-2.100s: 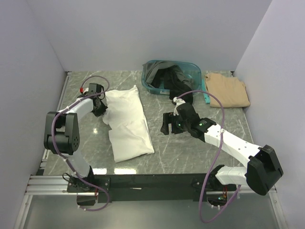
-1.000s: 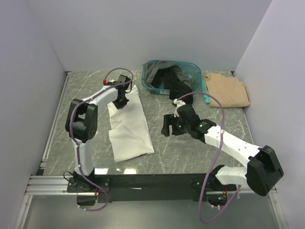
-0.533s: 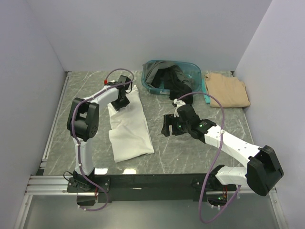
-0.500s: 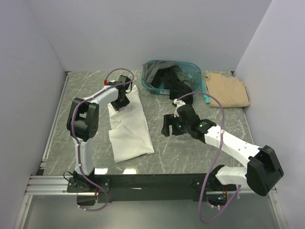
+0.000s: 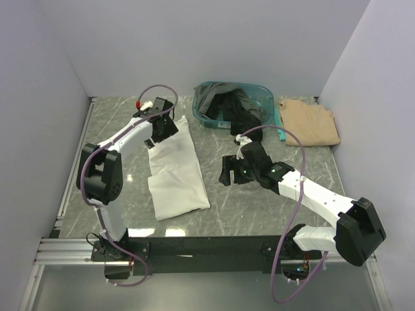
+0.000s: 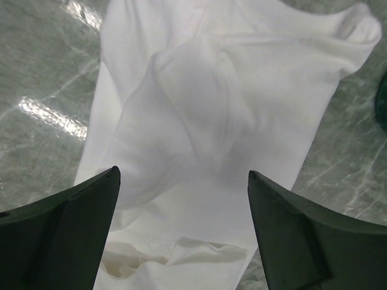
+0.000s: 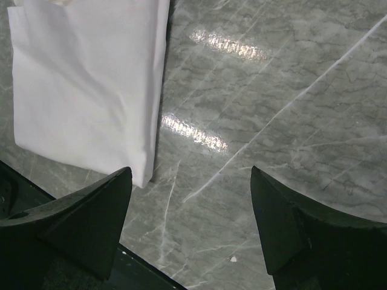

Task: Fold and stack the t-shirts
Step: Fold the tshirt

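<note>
A white t-shirt lies on the marble table as a long strip folded lengthwise, rumpled at its far end. My left gripper hovers over that far end, open, with only cloth below the jaws. My right gripper hangs open over bare table, right of the shirt's near corner. A tan t-shirt lies folded at the back right. Dark t-shirts fill the basket and spill over its front.
The teal plastic basket stands at the back centre, between the white shirt and the tan one. Grey walls close in the left, back and right. A black rail with both arm bases runs along the near edge.
My left gripper has gone from shut to open, letting go of the white shirt's far end, and has lifted a little; its elbow has swung left. The right arm has not moved.
</note>
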Tool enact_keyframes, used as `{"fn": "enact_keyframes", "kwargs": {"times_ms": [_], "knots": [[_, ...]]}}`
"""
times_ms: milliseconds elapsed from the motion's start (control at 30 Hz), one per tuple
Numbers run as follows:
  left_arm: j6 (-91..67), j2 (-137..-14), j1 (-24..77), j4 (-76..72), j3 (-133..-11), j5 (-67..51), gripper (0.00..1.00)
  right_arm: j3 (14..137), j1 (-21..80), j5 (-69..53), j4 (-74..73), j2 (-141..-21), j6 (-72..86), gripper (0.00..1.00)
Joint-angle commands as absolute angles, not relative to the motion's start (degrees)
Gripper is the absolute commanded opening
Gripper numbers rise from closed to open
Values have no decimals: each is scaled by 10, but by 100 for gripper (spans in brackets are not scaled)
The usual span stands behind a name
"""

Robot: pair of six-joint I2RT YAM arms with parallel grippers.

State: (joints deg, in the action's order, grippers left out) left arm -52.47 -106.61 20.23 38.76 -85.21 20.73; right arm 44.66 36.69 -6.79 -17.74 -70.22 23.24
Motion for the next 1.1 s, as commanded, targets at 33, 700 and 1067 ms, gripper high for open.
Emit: {"fn": "enact_keyframes", "kwargs": {"times_ms": [33,700,1067], "knots": [[-506,-1056,204,327,-796,147,92,454,361,-69,-170,-700,226,85],[-511,-1067,206,307,-749,145,93,459,362,-61,-172,-707,224,85],[-511,-954,227,352,-755,191,99,459,362,-66,-172,-680,235,85]]}}
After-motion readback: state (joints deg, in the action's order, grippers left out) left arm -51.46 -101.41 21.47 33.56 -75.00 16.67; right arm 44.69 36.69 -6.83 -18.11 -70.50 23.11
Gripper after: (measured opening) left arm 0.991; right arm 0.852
